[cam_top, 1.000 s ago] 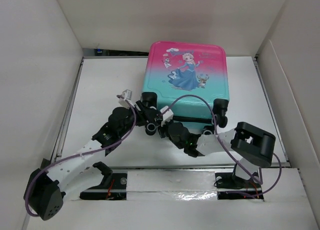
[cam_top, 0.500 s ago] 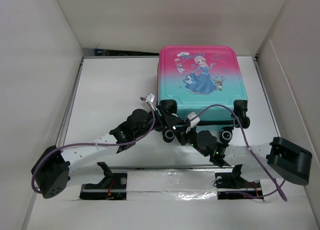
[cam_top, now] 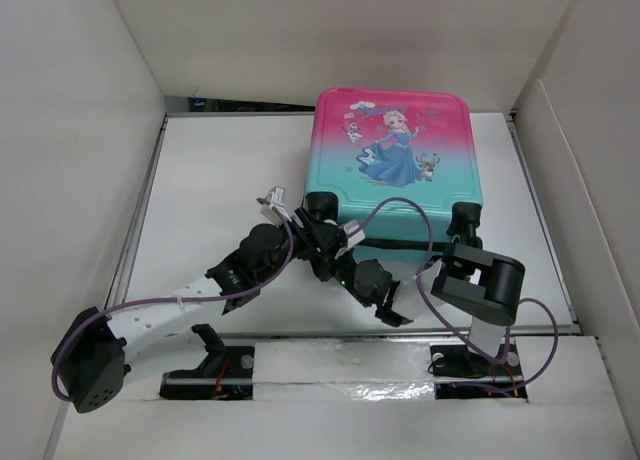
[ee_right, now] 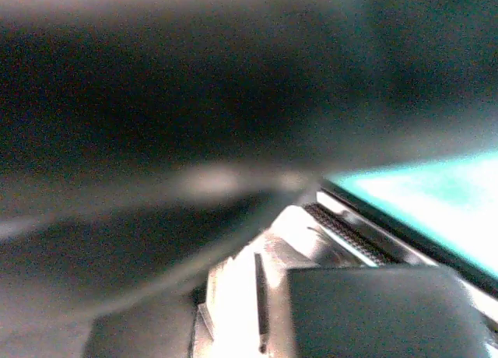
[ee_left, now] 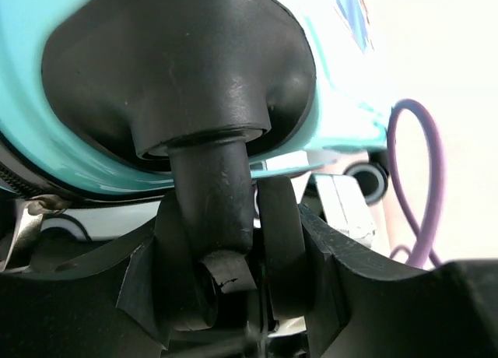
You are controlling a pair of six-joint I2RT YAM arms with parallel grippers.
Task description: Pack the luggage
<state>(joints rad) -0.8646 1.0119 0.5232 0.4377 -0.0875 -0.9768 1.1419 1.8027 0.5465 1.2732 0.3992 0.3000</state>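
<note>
two arms, one luggage (cam_top: 395, 170), two black wheels at its near edge: near-left wheel (cam_top: 320, 208), near-right wheel (cam_top: 463, 220). nearest, the right gripper (cam_top: 330, 248) sits low, just beside the left gripper (cam_top: 312, 223). beyond them the luggage lies flat and closed, print up, far centre-right on the table (cam_top: 220, 180). left wrist view alone shows the left fingers (ee_left: 148, 288) clamped on the near-left wheel. right wrist view shows only blurred teal shell and zipper (ee_right: 350, 237); whether its fingers are apart or together cannot be told.
</note>
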